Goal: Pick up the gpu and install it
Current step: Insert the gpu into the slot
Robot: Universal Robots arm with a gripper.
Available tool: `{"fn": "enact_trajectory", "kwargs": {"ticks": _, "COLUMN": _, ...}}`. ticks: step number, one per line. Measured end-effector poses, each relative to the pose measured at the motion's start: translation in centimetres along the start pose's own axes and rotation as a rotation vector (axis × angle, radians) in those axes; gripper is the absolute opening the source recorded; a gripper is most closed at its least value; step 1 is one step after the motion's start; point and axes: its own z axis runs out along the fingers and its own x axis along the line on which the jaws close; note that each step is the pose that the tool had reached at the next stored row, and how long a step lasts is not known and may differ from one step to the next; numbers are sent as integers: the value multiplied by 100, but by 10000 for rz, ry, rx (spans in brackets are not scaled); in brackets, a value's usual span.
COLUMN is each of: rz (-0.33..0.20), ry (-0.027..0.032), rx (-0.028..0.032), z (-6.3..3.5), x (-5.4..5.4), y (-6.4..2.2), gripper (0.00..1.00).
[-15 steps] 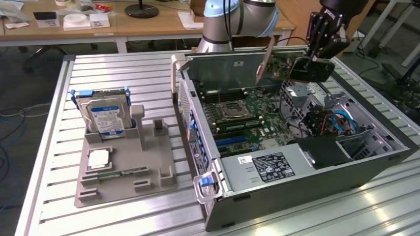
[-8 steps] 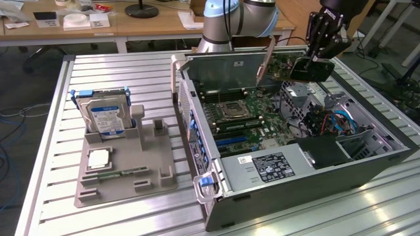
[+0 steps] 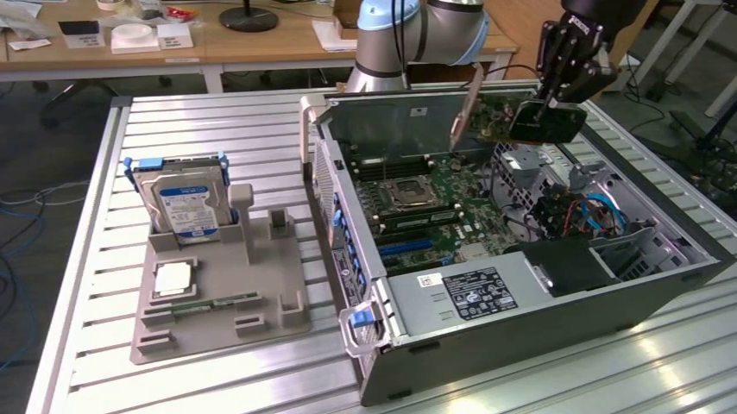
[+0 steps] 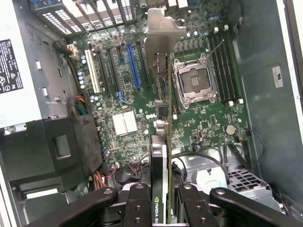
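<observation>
**Tool.** The gripper [image 4: 163,201] has its fingers [image 4: 137,205] pressed against the two flat faces of the gpu [image 4: 161,156], pinching it edge-on at the cooler end. Judgement: gripping across the thin faces leaves the card's lower edge free to face the motherboard [image 4: 208,127].

**Task item.** The gpu hangs above the motherboard, clear of it and seated in no slot. Its silver end bracket [image 4: 163,28] points away from the gripper, toward the slotted wall past the motherboard's edge. Judgement: this heading suits a bracket that must meet that wall.

**Board.** Seen from the wrist, the card's line runs over the motherboard between the blue slot [image 4: 132,66], which stands empty, and the processor socket [image 4: 196,80].

**Surroundings.** The case [image 3: 541,319] lies open on its side, so the motherboard faces up and can be reached from above. Well apart from the motherboard, outside the case, the hard drive [image 3: 185,203] stands upright in a grey holder [image 3: 219,326]. A memory stick [image 3: 213,302] stands on its long edge in the same holder. Neither is touched.
</observation>
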Motion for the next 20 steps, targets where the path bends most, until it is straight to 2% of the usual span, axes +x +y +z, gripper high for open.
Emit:
{"fn": "enact_trajectory", "kwargs": {"ticks": 17, "rz": -1337, "ry": 27, "rx": 5, "z": 0, "x": 0, "y": 0, "gripper": 27}}
{"fn": "enact_trajectory", "kwargs": {"ticks": 18, "rz": -1446, "ry": 29, "rx": 5, "z": 0, "x": 0, "y": 0, "gripper": 27}}
{"fn": "enact_trajectory", "kwargs": {"ticks": 19, "rz": -1994, "ry": 39, "rx": 8, "z": 1, "x": -1, "y": 0, "gripper": 27}}
{"fn": "enact_trajectory", "kwargs": {"ticks": 20, "rz": -2152, "ry": 38, "rx": 45, "z": 22, "x": -13, "y": 6, "gripper": 27}}
